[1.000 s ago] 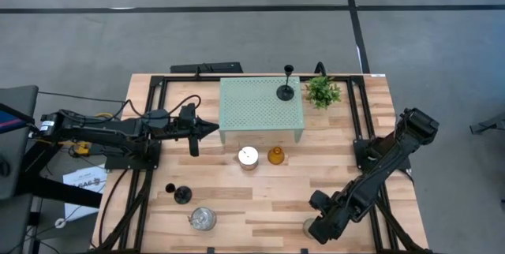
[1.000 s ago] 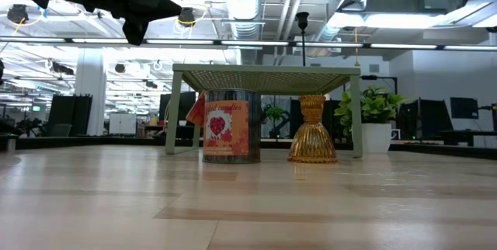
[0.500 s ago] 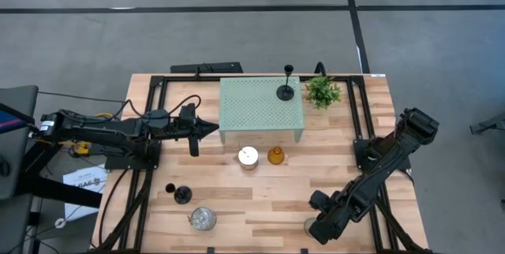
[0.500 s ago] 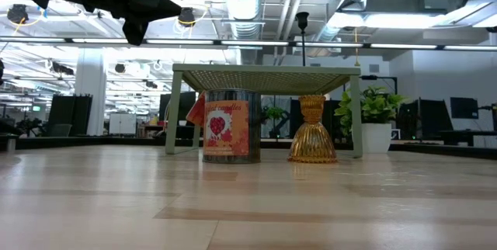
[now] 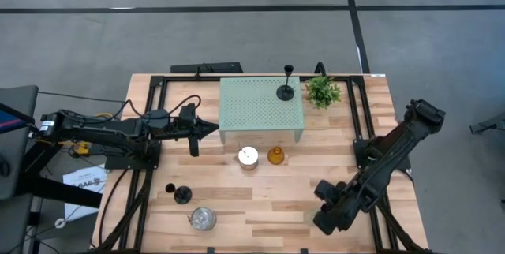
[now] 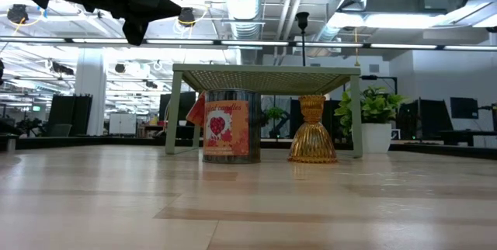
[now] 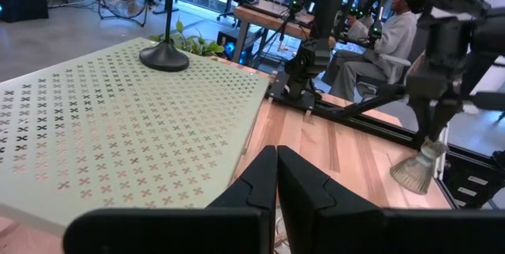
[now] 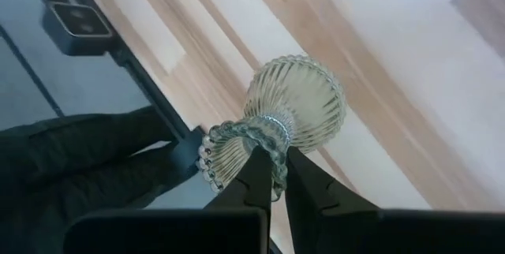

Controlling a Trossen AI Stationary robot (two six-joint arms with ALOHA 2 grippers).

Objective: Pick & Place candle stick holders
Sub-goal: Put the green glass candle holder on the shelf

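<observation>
Two dark jointed arms with black looping cables and tapered black end effector fingers (image 7: 296, 187).
</observation>
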